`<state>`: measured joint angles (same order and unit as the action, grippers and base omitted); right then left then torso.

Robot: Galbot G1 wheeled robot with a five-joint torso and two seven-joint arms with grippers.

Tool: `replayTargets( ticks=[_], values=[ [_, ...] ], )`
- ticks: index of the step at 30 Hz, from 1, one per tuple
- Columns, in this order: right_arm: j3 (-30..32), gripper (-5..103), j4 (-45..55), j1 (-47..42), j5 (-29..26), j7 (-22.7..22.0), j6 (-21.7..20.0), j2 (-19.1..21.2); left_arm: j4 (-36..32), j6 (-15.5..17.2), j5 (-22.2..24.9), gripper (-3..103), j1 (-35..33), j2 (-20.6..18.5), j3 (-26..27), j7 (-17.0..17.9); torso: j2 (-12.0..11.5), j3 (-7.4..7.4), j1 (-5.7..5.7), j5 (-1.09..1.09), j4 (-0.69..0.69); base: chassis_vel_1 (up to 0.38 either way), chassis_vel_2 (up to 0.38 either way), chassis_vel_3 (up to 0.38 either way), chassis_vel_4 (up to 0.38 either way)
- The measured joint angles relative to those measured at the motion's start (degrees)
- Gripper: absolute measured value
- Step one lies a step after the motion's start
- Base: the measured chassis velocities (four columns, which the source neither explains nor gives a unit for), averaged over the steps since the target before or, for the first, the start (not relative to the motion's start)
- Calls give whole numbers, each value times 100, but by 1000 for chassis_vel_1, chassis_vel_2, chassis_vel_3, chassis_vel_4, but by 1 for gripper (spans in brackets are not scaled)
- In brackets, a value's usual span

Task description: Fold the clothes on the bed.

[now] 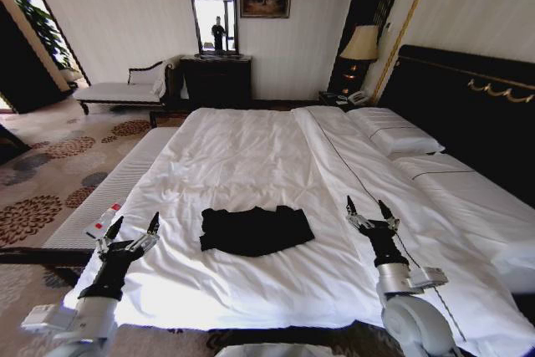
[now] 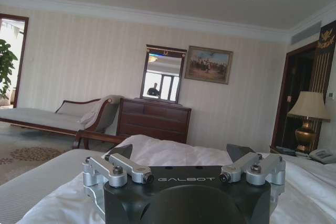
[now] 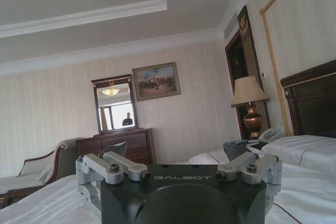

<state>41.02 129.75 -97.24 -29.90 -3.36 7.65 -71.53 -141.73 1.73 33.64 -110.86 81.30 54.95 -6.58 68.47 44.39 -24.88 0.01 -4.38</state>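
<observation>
The T-shirt [image 1: 256,230] lies bunched on the bed [image 1: 251,156] near its side edge, midway between the corners, not yet folded. The left claw [image 1: 132,229] and right claw [image 1: 368,207] flank it, both open and empty, likely poised to grasp.

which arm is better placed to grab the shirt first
Slightly the left, though it is close. The black short-sleeved T-shirt lies between both open grippers on the white duvet; the left gripper hovers nearer its edge than the right gripper.
</observation>
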Motion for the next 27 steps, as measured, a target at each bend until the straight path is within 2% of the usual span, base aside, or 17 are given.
replayTargets(
  ticks=[10, 27],
  values=[
    [-31, 100, -116, 2, 54, 124, 109, -242, 62, -36, -48, 100, -40, 102, 16, 5, 0, 0, 0, -1, 0, 0, 0, 0, 0],
    [-59, 100, -243, 62, 111, 140, 105, -376, 234, -114, -101, 100, 12, 15, -2, 7, 0, 0, 0, -1, 0, 0, 0, 0, 0]
  ],
)
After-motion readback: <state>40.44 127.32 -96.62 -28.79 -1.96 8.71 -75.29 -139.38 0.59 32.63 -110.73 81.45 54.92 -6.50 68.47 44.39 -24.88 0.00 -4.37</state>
